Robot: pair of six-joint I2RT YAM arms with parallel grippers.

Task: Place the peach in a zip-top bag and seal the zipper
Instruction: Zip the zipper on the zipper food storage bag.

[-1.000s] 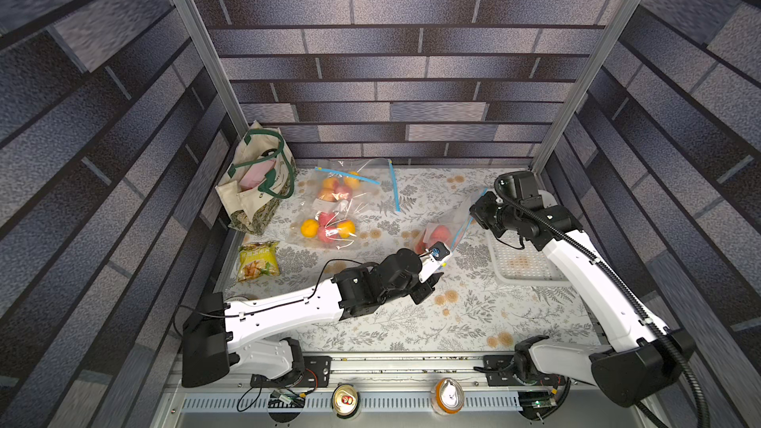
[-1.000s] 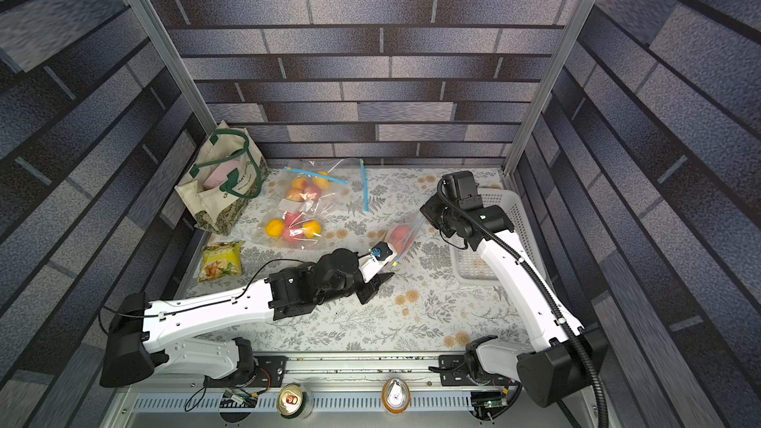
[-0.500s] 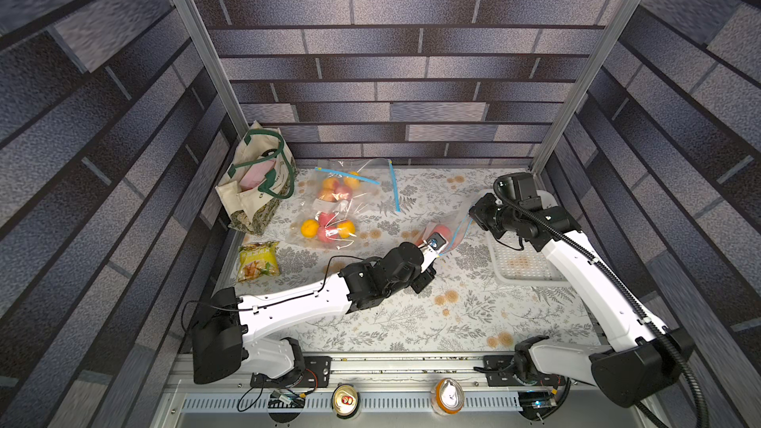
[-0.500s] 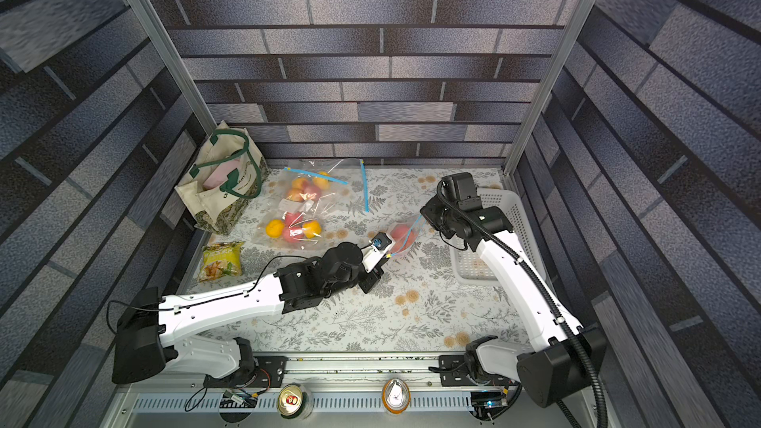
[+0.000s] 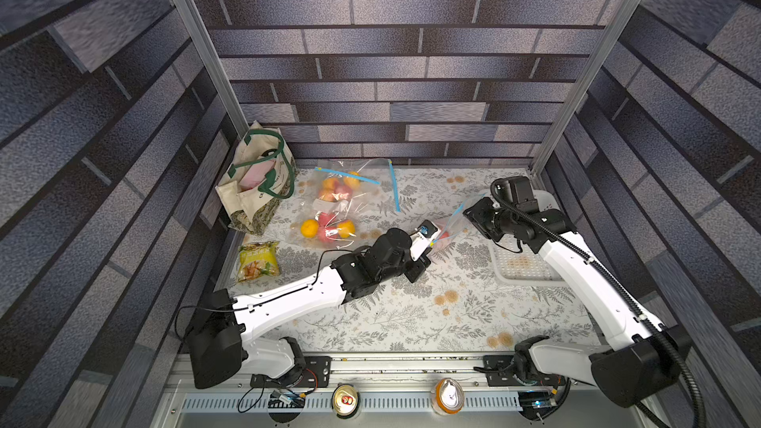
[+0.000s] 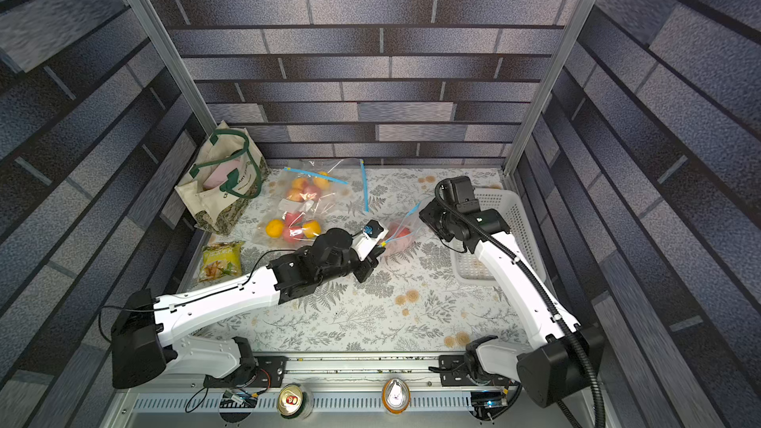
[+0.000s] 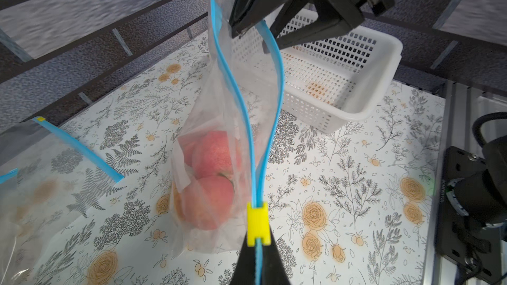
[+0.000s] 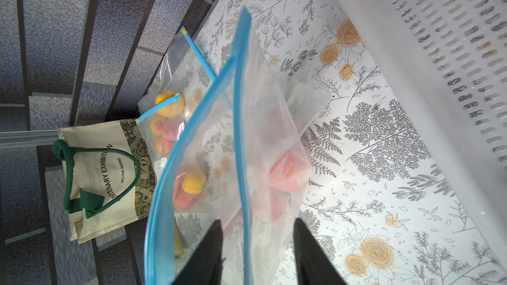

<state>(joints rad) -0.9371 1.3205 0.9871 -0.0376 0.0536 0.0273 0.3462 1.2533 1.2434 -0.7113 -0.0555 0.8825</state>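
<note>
left gripper point(image 7: 259, 246) was clamped on the zipper point(image 7: 257, 190) by the yellow slider point(image 7: 257, 223), peaches point(image 7: 214, 154) in the bag point(image 7: 219, 100), right gripper point(image 8: 258, 220) sat with jaws apart around the far end.

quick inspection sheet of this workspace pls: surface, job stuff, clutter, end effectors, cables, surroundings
surface: floral-print table cover, lying flat
job's things: zip-top bag held upright with peaches inside; zipper strips apart beyond the yellow slider
clutter: two fruit-filled bags, tote bag, snack packet, white basket, two cans at the front rail
grippers: left end effector shut on the zip-top bag's rim behind the slider; right end effector open, jaws astride the rim
cables: black wire on the left arm; corrugated hose along the right arm
surroundings: brick-patterned walls, metal frame posts
</note>
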